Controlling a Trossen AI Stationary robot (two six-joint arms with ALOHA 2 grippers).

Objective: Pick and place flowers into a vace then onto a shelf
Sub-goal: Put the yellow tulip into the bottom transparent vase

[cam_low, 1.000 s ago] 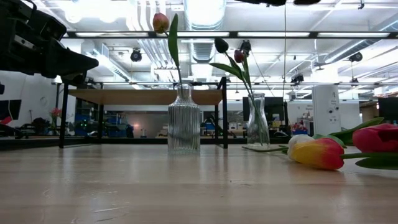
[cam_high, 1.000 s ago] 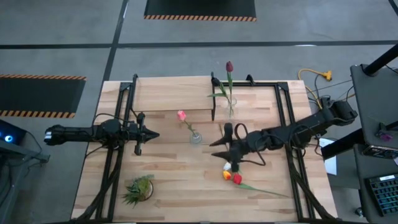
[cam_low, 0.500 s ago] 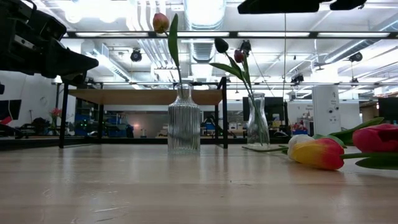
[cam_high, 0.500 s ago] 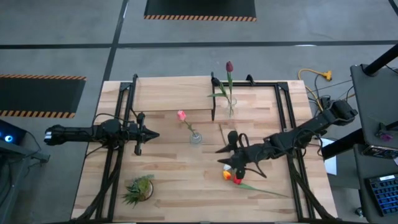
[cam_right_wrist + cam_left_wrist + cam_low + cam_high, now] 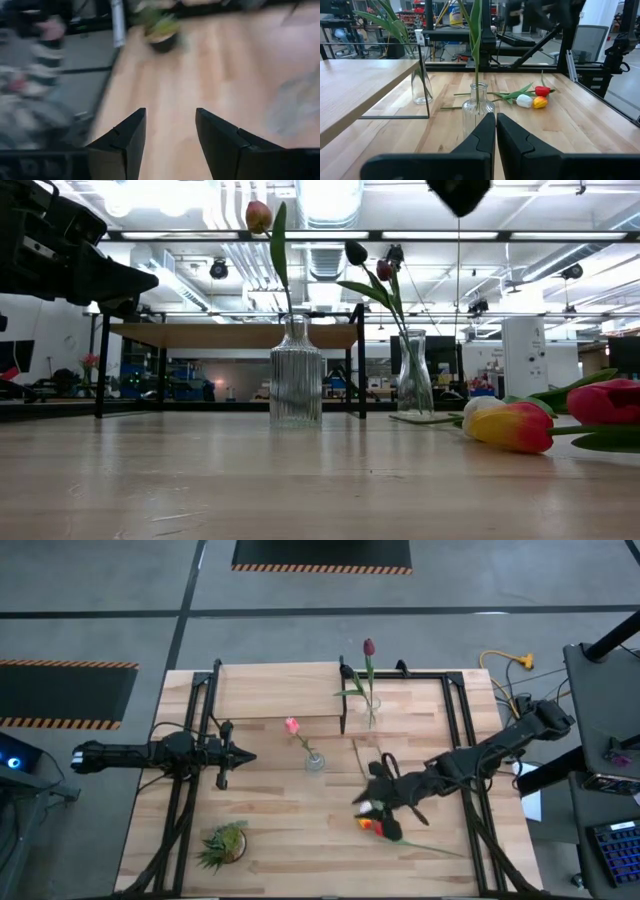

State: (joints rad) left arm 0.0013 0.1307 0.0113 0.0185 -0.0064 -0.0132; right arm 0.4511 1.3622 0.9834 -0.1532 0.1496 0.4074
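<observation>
Shelf (image 5: 280, 690): at the table's back, a vase with the maroon tulip (image 5: 368, 646) at its right end.
Right gripper (image 5: 368, 804): fingers spread, empty, over the loose flowers (image 5: 378, 825) in front of the shelf.
Left gripper (image 5: 244, 756): fingers pressed together, left of the pink tulip's vase (image 5: 315, 761).

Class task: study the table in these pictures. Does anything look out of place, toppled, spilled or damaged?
Nothing looks spilled or broken. Both clear glass vases, the ribbed one and the smooth one, stand upright, each holding a tulip. The only loose items are three tulips, white, orange-yellow and red, lying flat on the planked wooden tabletop, with the right gripper above them, fingers open.
</observation>
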